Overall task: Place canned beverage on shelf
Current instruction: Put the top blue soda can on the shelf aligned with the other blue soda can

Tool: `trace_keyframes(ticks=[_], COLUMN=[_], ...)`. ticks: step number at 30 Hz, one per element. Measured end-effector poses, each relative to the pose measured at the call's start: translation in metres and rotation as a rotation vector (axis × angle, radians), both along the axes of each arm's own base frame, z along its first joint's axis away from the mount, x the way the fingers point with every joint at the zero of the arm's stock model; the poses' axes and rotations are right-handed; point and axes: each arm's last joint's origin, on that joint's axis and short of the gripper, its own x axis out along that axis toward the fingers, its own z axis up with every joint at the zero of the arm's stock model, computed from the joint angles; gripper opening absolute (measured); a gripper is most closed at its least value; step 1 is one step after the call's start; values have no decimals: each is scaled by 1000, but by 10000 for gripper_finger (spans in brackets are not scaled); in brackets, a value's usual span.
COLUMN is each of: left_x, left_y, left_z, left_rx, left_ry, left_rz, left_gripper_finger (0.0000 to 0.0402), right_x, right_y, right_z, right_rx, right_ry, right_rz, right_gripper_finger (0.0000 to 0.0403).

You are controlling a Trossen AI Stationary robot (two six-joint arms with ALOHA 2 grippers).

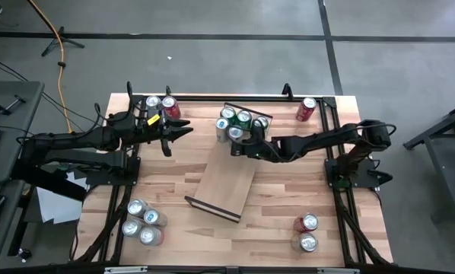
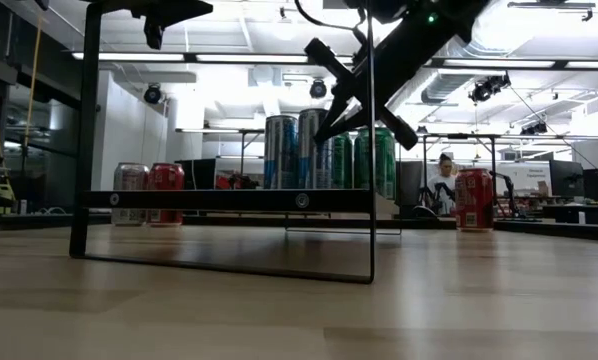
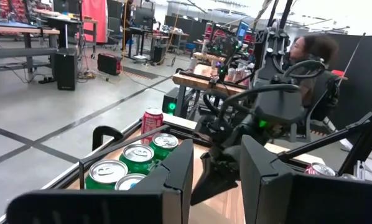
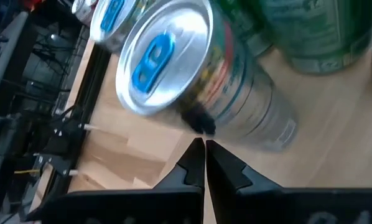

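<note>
The shelf [image 1: 226, 181], a light-wood board with dark end rails, lies slantwise mid-table. Several cans stand upright on its far end, silver with blue tabs [image 1: 235, 134] and green [image 1: 244, 117]; they also show in the low view [image 2: 314, 150]. My right gripper [image 4: 204, 148] is shut, its tips right beside the nearest silver can [image 4: 192, 81]; in the high view it is at the cans' near side [image 1: 239, 144]. My left gripper [image 1: 183, 131] is open and empty, left of the shelf, facing the cans [image 3: 217, 171]. My right gripper's shut fingertips [image 4: 197, 152] stand right at the silver can's side wall [image 4: 201, 124], a little below its top rim, coming slanting down from the table's right and near side. Whether they touch it I cannot tell. The can stands upright on the shelf.
Two cans [image 1: 160, 105] stand at the far left and a red can [image 1: 306, 109] at the far right. Several cans [image 1: 142, 222] stand near left, two [image 1: 307, 232] near right. A person [image 2: 441, 180] sits in the room beyond the table.
</note>
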Motion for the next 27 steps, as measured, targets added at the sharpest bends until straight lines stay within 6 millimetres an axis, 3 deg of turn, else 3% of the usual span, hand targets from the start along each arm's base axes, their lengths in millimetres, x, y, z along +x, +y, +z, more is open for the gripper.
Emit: trace_keyframes(ticks=[21, 27], left_x=[0, 0], left_y=[0, 0], left_z=[1, 1], left_rx=[2, 3], left_ry=[-14, -14], left_rz=[0, 0], left_gripper_finger=[60, 60], right_x=[0, -3], right_y=[-18, -7], right_z=[0, 10], right_rx=[-21, -36], right_ry=[9, 32], right_rz=[-29, 157], right_gripper_finger=[0, 0])
